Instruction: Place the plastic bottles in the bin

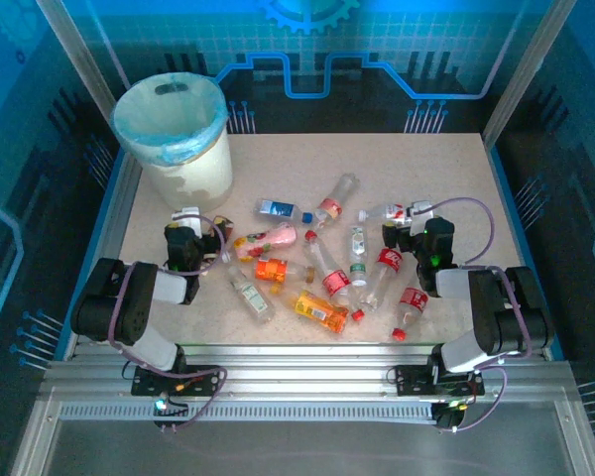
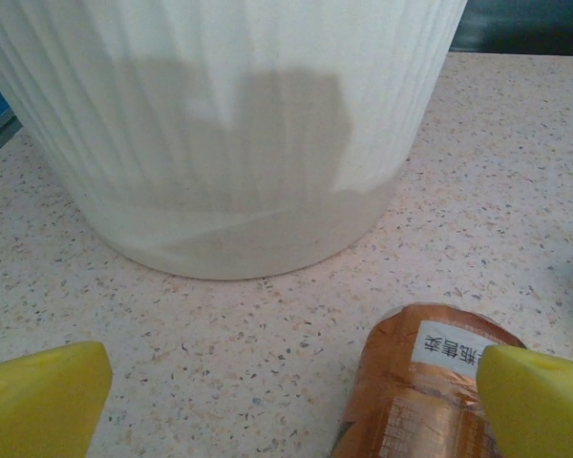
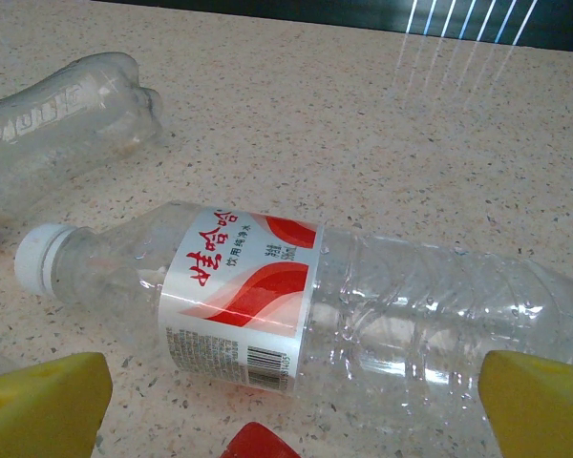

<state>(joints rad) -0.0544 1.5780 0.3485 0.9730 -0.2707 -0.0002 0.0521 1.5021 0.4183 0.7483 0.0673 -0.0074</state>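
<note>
My left hand (image 2: 288,405) was spread just before the bin (image 1: 193,177), at the tabletop's (image 1: 456,169) eleven o'clock corner. My right hand (image 3: 291,405) was spread over a clear bottle (image 3: 411,305) with a red Chinese-lettered label (image 3: 239,286). The plastic bottles (image 1: 322,283) littered the centre; open tabletop stretched toward one o'clock.

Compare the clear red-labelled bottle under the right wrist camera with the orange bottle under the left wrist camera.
The red-labelled bottle is clear plastic; the orange bottle is tinted coppery orange. The red-labelled bottle lies crosswise to its camera, its white cap at the picture's left; the orange bottle runs lengthwise, away from its camera. Both lie on the speckled table, ungripped.
</note>
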